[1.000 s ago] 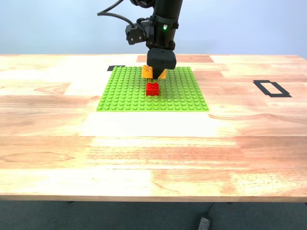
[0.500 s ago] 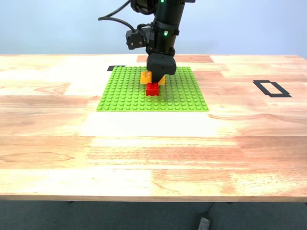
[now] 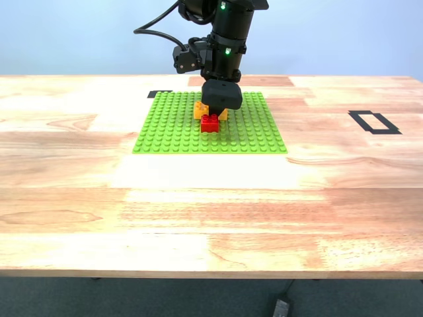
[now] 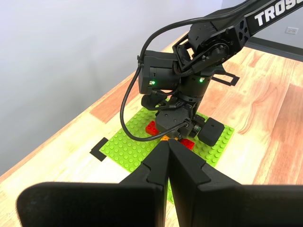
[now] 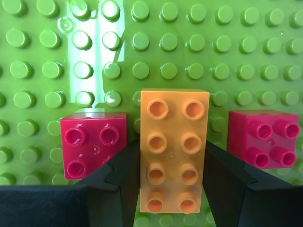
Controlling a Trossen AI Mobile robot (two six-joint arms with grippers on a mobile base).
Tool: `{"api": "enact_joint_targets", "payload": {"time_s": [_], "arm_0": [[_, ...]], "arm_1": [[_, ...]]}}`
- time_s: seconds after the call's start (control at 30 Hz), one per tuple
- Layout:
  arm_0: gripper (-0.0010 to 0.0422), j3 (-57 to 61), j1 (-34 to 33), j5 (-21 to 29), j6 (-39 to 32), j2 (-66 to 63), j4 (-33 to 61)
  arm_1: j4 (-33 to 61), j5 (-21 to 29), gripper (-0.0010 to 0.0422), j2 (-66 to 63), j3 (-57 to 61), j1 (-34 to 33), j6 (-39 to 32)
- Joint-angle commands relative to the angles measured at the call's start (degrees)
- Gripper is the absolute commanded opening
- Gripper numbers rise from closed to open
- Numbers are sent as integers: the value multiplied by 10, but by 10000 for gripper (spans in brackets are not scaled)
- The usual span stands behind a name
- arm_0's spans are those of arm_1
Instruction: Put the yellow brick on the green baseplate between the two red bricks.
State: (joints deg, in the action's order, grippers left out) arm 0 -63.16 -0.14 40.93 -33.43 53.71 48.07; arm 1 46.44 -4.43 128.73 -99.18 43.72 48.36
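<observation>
Bright-green square plastic baseplate [image 5: 236, 56], its stud grid glossy with a white glare streak. Oblong yellow-orange plastic brick [image 5: 174, 151], eight studs in two rows. On either side of it, two squarish crimson-red plastic bricks [image 5: 93, 144] [image 5: 262, 139]. Matte black fingers [image 5: 120, 184] on my second gripper [image 5: 173, 189]. Pale, streaky wood-grain surface [image 3: 211, 211] with black tape marks [image 3: 374, 122].

My first gripper [image 4: 168, 156] hung with its black fingers pressed together. Beyond it, another black arm [image 4: 189, 80] stood over the flat studded green baseplate [image 4: 124, 146], red bricks [image 4: 152, 126] beneath it, apparently two.
</observation>
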Motion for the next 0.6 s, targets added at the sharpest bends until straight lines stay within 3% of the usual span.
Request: {"api": "enact_joint_targets", "payload": {"time_s": [0.03,0.2,0.6], "arm_0": [[0,0,0,0,0,0,0],[0,0,0,0,0,0,0],[0,0,0,0,0,0,0]], "arm_1": [[-6,3,134,1,1,1,-2],[-7,3,169,-2,1,1,-2],[-15,4,195,-24,9,1,-14]]}}
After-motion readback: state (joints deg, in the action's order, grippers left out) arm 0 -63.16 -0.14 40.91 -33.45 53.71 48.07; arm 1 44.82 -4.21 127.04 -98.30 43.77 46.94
